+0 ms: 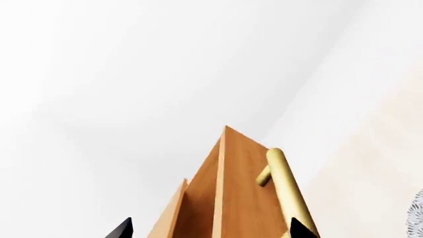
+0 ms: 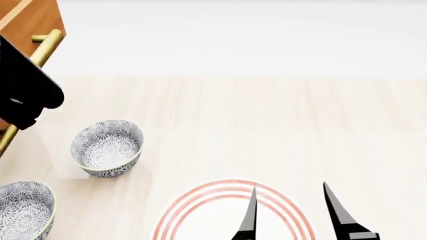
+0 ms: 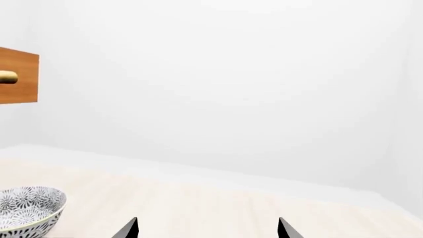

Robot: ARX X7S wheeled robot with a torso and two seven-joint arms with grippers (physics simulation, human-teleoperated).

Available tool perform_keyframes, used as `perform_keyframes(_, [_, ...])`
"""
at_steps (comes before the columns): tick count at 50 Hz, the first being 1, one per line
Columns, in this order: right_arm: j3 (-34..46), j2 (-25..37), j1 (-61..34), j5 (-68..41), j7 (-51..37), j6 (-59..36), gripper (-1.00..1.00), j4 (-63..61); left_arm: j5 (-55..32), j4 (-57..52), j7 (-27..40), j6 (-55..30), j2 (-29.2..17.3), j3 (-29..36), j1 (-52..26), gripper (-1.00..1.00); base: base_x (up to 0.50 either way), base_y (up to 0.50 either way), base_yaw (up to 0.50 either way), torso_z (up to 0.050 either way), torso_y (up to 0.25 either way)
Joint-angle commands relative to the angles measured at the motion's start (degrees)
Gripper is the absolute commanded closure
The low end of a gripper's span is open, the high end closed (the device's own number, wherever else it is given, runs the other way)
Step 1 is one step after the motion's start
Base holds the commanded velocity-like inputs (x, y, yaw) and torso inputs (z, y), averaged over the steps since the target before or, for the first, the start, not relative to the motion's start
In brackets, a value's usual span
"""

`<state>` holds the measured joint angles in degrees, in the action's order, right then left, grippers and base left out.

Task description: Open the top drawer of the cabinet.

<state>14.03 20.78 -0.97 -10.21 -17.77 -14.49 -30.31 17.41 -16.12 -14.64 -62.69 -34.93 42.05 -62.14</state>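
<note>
At the far left stands the cabinet (image 2: 37, 17); its top drawer (image 1: 248, 198) front juts forward of the cabinet side. My left gripper (image 1: 210, 229) is spread around the brass handle (image 1: 286, 191), one fingertip overlapping it. My right gripper (image 2: 293, 212) hangs spread over the red-ringed plate (image 2: 175, 215), right of two patterned bowls (image 2: 107, 147).
</note>
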Motion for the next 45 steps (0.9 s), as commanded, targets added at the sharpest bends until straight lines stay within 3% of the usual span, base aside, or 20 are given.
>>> perform_keyframes(1, [0.4, 0.1, -0.2, 0.1, -0.2, -0.2, -1.00, 0.1, -5.8, -1.4, -4.7, -7.9, 3.4, -11.8, -4.6, -1.00, 0.00, 0.00, 0.00, 0.000, 0.000])
perform_keyframes(13, [0.6, 0.4, -0.4, 0.1, -0.3, -0.6, -1.00, -0.3, -10.9, 13.9, -6.9, -19.2, 11.4, -24.8, -14.2, -1.00, 0.00, 0.00, 0.00, 0.000, 0.000])
perform_keyframes(26, [1.0, 0.6, -0.6, 0.2, -0.5, -0.8, -1.00, -0.2, -12.2, 20.7, -6.8, -25.6, 15.9, -32.5, -15.9, -1.00, 0.00, 0.00, 0.00, 0.000, 0.000])
perform_keyframes(27, [0.9, 0.6, -0.6, 0.1, -0.5, -0.9, -1.00, -0.3, -11.3, 23.1, -6.7, -27.3, 17.8, -36.3, -17.0, -1.00, 0.00, 0.00, 0.00, 0.000, 0.000])
perform_keyframes(30, [0.9, 0.7, -0.6, 0.0, -0.6, -0.9, -1.00, -0.3, -7.2, 24.2, -10.9, -27.3, 19.0, -36.3, -17.4, -1.00, 0.00, 0.00, 0.00, 0.000, 0.000])
perform_keyframes(34, [0.9, 0.8, -0.6, 0.0, -0.7, -1.0, -1.00, -0.4, 12.5, 29.7, -24.7, -27.3, 24.1, -39.4, -18.9, -1.00, 0.00, 0.00, 0.00, 0.000, 0.000])
perform_keyframes(36, [0.9, 0.8, -0.6, 0.0, -0.7, -0.9, -1.00, -0.3, 15.4, 31.0, -26.7, -27.2, 24.7, -39.3, -19.0, -1.00, 0.00, 0.00, 0.00, 0.000, 0.000])
perform_keyframes(45, [1.3, 0.8, -0.7, 0.2, -0.8, -0.7, -1.00, 0.0, 16.9, 35.1, -24.1, -24.0, 24.8, -41.0, -19.6, -1.00, 0.00, 0.00, 0.00, 0.000, 0.000])
